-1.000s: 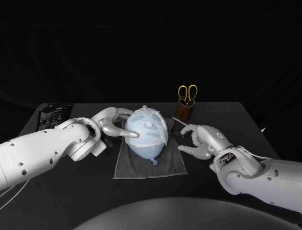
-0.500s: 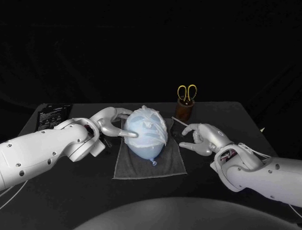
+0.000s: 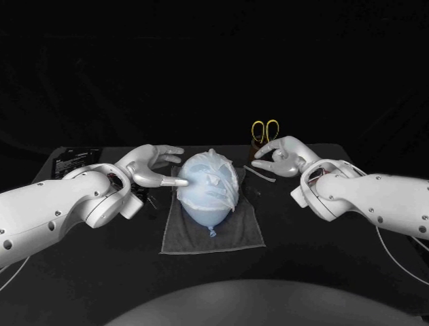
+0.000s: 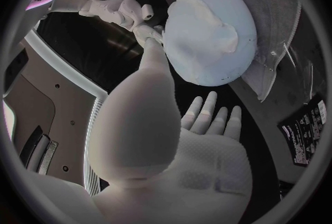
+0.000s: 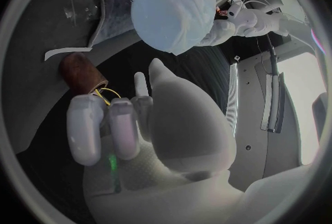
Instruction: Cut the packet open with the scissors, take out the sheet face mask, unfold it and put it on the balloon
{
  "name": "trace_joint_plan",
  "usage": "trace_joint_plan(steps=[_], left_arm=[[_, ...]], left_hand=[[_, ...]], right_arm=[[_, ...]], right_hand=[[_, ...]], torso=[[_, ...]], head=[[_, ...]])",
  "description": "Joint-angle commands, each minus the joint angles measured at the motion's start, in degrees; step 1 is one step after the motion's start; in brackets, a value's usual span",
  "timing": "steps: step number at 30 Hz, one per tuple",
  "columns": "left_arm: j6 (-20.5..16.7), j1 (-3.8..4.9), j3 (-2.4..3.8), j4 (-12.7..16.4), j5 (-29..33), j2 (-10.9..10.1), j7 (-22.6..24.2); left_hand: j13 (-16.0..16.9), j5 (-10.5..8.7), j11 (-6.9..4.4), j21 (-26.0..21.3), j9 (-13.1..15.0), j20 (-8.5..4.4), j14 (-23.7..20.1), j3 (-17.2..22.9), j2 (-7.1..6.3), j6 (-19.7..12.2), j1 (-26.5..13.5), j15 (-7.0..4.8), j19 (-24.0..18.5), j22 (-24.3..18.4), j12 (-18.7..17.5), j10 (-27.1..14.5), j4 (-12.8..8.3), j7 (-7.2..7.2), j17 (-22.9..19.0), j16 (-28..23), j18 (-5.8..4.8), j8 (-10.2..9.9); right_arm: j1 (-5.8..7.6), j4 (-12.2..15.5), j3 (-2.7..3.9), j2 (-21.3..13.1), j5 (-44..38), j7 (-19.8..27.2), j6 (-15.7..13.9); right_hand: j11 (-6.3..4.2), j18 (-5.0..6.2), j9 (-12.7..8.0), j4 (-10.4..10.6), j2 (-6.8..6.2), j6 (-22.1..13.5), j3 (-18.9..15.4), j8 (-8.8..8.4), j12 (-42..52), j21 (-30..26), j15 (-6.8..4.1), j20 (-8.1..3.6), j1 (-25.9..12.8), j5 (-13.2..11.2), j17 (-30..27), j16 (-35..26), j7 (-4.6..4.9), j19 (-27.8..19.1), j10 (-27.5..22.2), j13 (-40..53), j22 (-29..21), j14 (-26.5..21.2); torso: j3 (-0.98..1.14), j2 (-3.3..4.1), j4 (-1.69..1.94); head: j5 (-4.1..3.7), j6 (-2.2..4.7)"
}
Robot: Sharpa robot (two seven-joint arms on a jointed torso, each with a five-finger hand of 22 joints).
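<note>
A pale blue balloon point(image 3: 209, 189) lies on a grey towel point(image 3: 214, 234) at the table's middle, its knot toward me. The white sheet mask point(image 3: 214, 173) is draped over its far half, also seen in the left wrist view point(image 4: 211, 33). My left hand point(image 3: 147, 166) is at the balloon's left with fingers spread, and one fingertip point(image 3: 180, 182) touches the balloon's side. My right hand point(image 3: 283, 156) hovers to the balloon's right, beside the brown holder point(image 3: 261, 151), with its fingers loosely bent and nothing in them. The yellow-handled scissors point(image 3: 264, 129) stand in that holder. The clear empty packet point(image 4: 268, 69) lies beside the towel.
A thin cut-off strip point(image 3: 261, 175) lies on the table between the towel and the holder. A black printed card point(image 3: 75, 160) lies at the far left corner.
My right hand has moved back toward the scissors holder. My left hand has lifted a little and spread, still touching the balloon.
</note>
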Motion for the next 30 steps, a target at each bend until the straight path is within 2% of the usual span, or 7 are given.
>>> trace_joint_plan(steps=[1,11,15,18,23,24,30], left_arm=[[1.5,0.51,0.21,0.7,4.9,-0.9,3.8],[1.0,0.89,0.3,1.2,5.5,-4.3,4.1],[0.3,0.85,0.1,1.3,2.6,-5.1,4.4],[0.1,0.67,-0.19,1.3,0.1,-5.4,4.6],[1.2,0.03,-0.67,1.5,-4.0,-6.0,4.4],[1.8,-0.19,-0.78,1.7,-5.0,-6.1,4.3],[3.6,-0.77,-1.08,2.3,-7.0,-6.6,3.8]], left_hand=[[0.1,0.14,0.21,0.4,0.1,0.1,0.3,0.3,0.11,0.0,0.5,-0.07,0.2,0.1,0.2,0.0,0.0,7.41,0.1,0.3,-0.65,0.3],[0.2,0.15,0.86,0.5,0.4,0.13,3.7,0.6,0.24,0.9,1.1,0.81,0.5,0.1,0.9,1.4,0.0,7.96,0.9,1.7,-0.65,0.8],[0.8,0.06,1.63,1.9,1.9,0.07,14.7,1.3,0.76,6.5,1.6,0.37,4.8,0.9,3.3,6.0,-0.3,8.37,3.8,6.7,-0.56,4.0],[1.7,-0.17,-0.37,8.8,5.0,-0.38,31.7,4.9,5.12,18.2,1.1,-2.74,23.7,4.6,7.3,14.2,-0.4,7.52,8.6,17.4,0.7,11.1],[3.5,-0.16,-4.39,17.6,6.3,-2.36,46.8,6.6,9.95,23.5,0.4,-7.81,38.5,8.2,12.3,24.4,-0.9,4.26,14.2,29.6,6.53,14.7],[4.5,-0.27,-6.34,21.3,6.7,-4.86,52.4,5.8,10.82,25.8,0.2,-10.08,44.2,9.8,14.5,28.9,-0.8,2.58,16.9,34.7,6.61,15.8],[7.2,-0.24,-9.43,29.6,7.3,-10.06,61.4,2.4,13.32,29.5,-1.7,-13.63,53.1,13.9,18.5,36.1,-0.8,-0.27,24.6,48.1,6.67,16.9]], right_arm=[[1.36,-2.3,0.02,1.6,10.1,3.5,8.6],[3.98,-9.0,0.04,7.2,15.3,2.1,16.2],[4.19,-10.3,0.05,8.3,16.0,2.0,18.6],[4.26,-10.8,0.05,8.8,16.5,2.1,20.2],[4.32,-11.0,0.05,9.3,17.1,2.4,22.4],[4.33,-11.0,0.05,9.3,17.3,2.5,23.0],[4.34,-11.0,0.05,9.3,17.5,2.3,25.1]], right_hand=[[-0.18,-1.04,-0.2,0.4,0.41,0.4,-0.2,-0.39,0.6,0.5,-0.56,-0.32,-0.1,-0.3,15.1,0.2,-0.04,4.5,4.8,12.0,13.7,6.2],[-0.08,-1.06,-0.6,0.5,0.69,0.7,-0.3,-1.25,1.8,0.5,-0.48,-0.27,-0.2,-0.3,15.1,0.2,0.06,4.5,5.7,13.4,13.7,6.2],[-0.06,-1.06,-0.7,0.1,0.66,0.9,-0.2,-1.51,2.0,0.6,-0.45,-0.25,0.2,-0.3,15.1,0.2,0.07,4.5,5.9,13.7,13.7,6.2],[-0.02,-1.07,-0.8,0.1,0.53,0.9,-0.3,-1.67,2.2,0.6,-0.43,-0.24,0.2,-0.3,15.1,0.2,0.13,4.5,6.0,13.9,13.7,6.2],[0.22,-1.04,-1.1,0.5,-0.19,0.8,-1.3,-2.32,2.2,0.5,-0.23,-0.14,-0.6,-0.4,15.1,0.2,0.4,4.4,6.0,13.9,13.6,6.2],[0.28,-1.05,-1.1,0.6,-0.4,0.8,-1.6,-2.51,2.2,0.5,-0.17,-0.1,-0.9,-0.4,15.1,0.2,0.45,4.4,6.0,13.9,13.7,6.2],[0.47,-1.05,-1.4,1.0,-0.8,0.8,-2.9,-3.19,2.2,0.6,0.03,0.09,-2.1,-0.4,15.1,0.2,0.62,4.4,6.0,14.0,13.7,6.2]], torso=[[-0.01,0.04,-0.06],[0.06,-0.03,0.0],[0.03,-0.01,-0.09],[0.06,-0.01,-0.08],[0.05,-0.03,-0.19],[0.06,-0.05,-0.17],[0.06,-0.06,-0.1]], head=[[0.17,0.0],[-0.22,0.11],[-0.35,0.2],[-0.36,0.25],[-0.43,0.24],[-0.46,0.24],[-0.29,0.12]])
